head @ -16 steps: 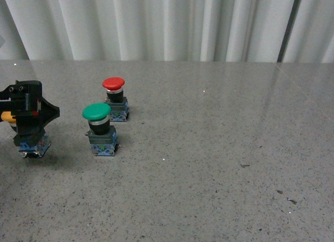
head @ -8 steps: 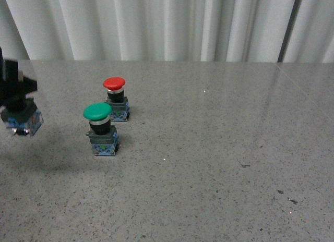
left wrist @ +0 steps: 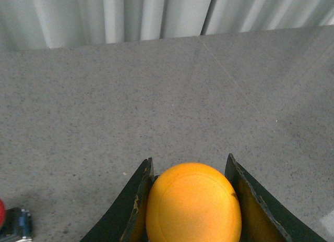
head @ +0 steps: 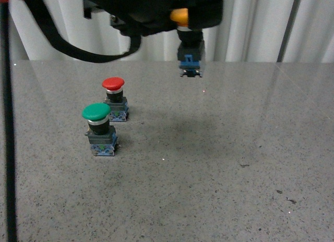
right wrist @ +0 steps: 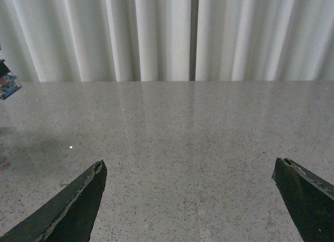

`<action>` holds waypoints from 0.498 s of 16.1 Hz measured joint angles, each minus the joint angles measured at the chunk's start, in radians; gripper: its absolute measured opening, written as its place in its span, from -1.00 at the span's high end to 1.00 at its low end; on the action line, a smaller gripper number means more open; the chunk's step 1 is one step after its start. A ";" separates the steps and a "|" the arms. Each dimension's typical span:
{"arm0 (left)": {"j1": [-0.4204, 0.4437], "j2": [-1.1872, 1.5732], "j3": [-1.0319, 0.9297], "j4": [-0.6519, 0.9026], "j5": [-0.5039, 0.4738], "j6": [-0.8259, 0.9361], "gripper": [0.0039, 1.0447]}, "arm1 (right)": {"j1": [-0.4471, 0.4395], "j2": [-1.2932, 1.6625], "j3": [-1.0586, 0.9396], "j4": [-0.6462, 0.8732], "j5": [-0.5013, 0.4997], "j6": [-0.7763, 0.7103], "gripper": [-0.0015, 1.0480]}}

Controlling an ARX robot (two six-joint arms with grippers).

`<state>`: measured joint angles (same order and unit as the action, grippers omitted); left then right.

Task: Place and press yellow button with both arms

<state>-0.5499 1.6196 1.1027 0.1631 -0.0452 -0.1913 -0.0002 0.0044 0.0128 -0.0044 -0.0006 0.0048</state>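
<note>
My left gripper [head: 190, 31] is shut on the yellow button [head: 180, 16] and holds it high above the grey table [head: 219, 148], near the top middle of the front view. The button's black body and blue base [head: 190, 64] hang below the gripper. In the left wrist view the yellow cap [left wrist: 193, 203] fills the space between the two black fingers [left wrist: 133, 210]. My right gripper [right wrist: 190, 200] is open and empty over bare table. It does not show in the front view.
A green-capped switch [head: 99, 128] and a red-capped switch [head: 115, 98] stand on the table at the left. A black cable [head: 8, 122] hangs down the left edge. White curtains [head: 261, 23] close the back. A blue base shows at the right wrist view's edge [right wrist: 8, 85].
My left gripper has lifted the yellow button from the table at the far left and carried it up and right to the top middle. The green and red switches have not moved.
</note>
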 joint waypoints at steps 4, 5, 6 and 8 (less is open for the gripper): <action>-0.029 0.089 0.005 0.026 -0.074 -0.111 0.29 | 0.000 0.000 0.000 0.000 0.000 0.000 -0.87; -0.029 0.114 0.004 0.039 -0.096 -0.140 0.29 | 0.000 0.000 0.000 0.000 0.000 0.000 -0.87; -0.029 0.131 0.007 0.047 -0.098 -0.158 0.29 | 0.000 0.000 0.000 0.000 0.000 0.000 -0.87; -0.041 0.198 0.011 0.048 -0.105 -0.190 0.29 | 0.000 0.000 0.000 0.000 0.000 0.000 -0.87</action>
<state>-0.5907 1.8172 1.1141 0.2108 -0.1505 -0.3809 -0.0002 0.0044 0.0128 -0.0044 -0.0006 0.0051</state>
